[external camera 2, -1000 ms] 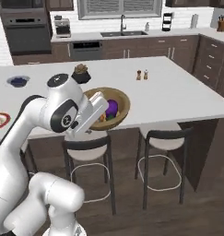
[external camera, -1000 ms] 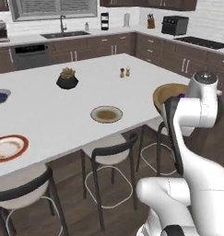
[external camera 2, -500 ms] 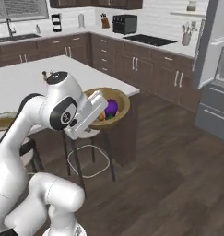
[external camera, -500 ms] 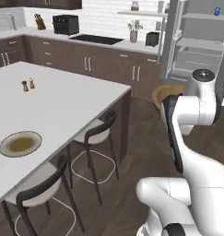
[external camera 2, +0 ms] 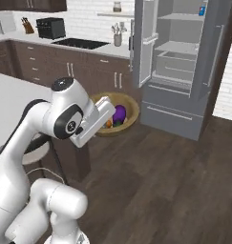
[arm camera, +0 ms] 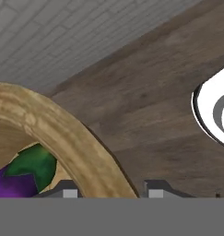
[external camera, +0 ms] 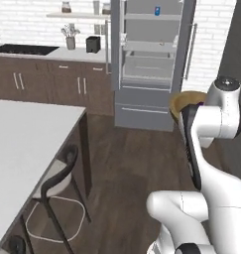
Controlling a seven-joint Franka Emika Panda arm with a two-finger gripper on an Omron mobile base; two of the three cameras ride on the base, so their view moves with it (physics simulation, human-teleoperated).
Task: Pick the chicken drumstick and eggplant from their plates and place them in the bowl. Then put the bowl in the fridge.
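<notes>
While the left base view has the bowl (external camera: 184, 102) hanging in the air beside the arm, facing the open fridge (external camera: 150, 59), any wobble could tip it. From the right base view, the eggplant (external camera 2: 119, 113) and something orange, probably the chicken drumstick (external camera 2: 109, 124), ride loose inside, so they could roll out. In the hand view, the gripper (arm camera: 111, 190) has its two tips either side of the rim, pinching it, and I'd guess that thin edge hold could slip.
</notes>
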